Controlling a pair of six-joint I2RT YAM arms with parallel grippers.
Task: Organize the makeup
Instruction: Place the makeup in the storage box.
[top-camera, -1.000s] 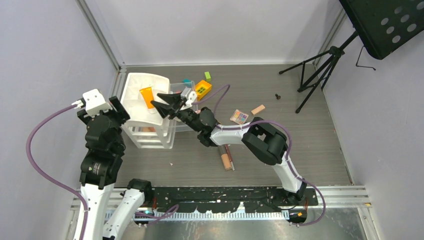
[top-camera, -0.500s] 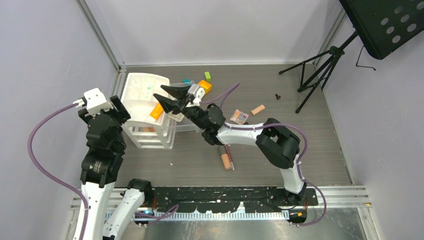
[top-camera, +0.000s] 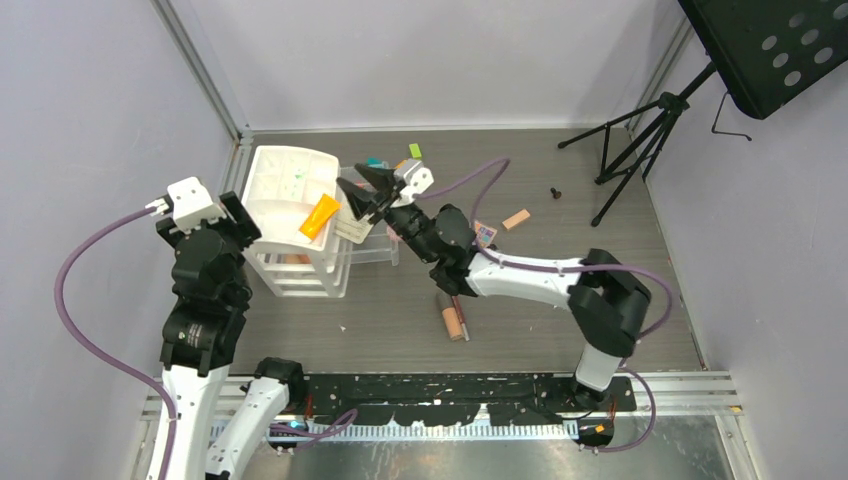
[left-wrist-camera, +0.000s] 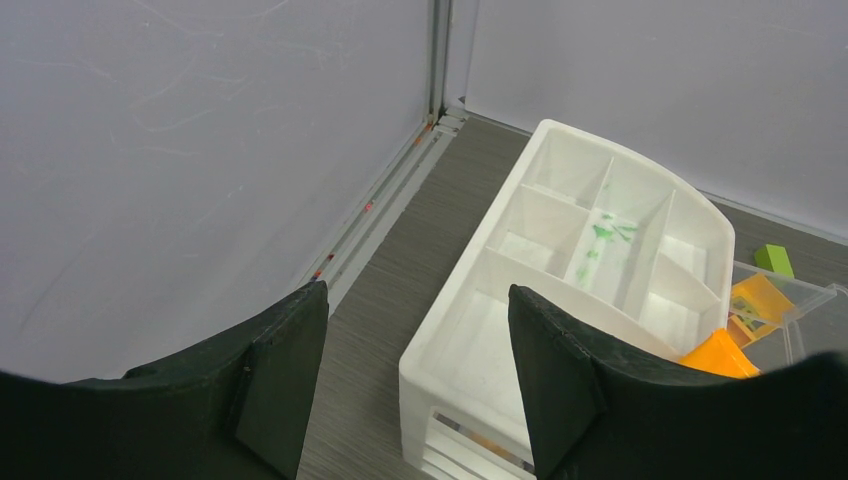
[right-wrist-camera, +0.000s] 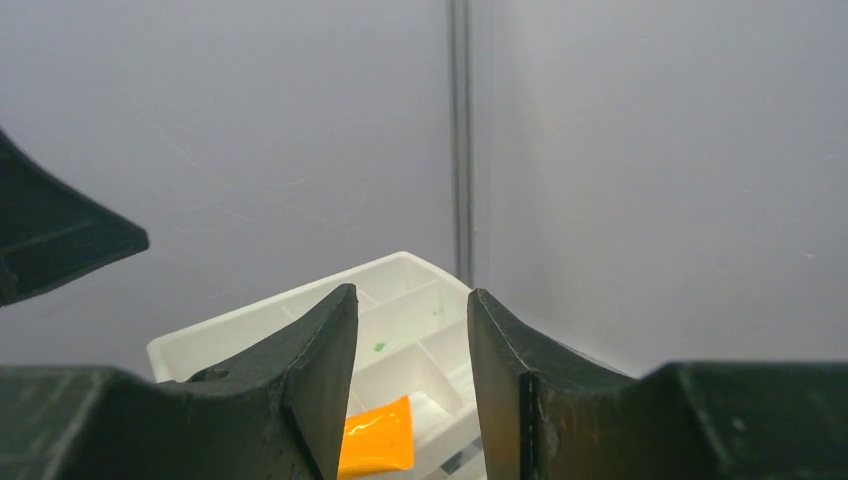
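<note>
Right gripper (top-camera: 352, 196) hangs over the right edge of the organizer (top-camera: 272, 168), jaws apart and empty. Orange tube (top-camera: 320, 216) lies tilted in the organizer's top tray at its right side, near those fingertips. Left gripper (left-wrist-camera: 418, 300) hovers left of the organizer, jaws parted, holding nothing. Palette (top-camera: 484, 233) and beige tube (top-camera: 516, 218) lie on the table (top-camera: 620, 250).

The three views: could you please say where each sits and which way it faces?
Top external: above and behind the bases, looking down on the table; left arm and right arm show.
Left wrist: on the left arm, facing the organizer past the left gripper.
Right wrist: on the right arm, facing the wall above the organizer past the right gripper.
Both wrist views share the orange tube.
</note>
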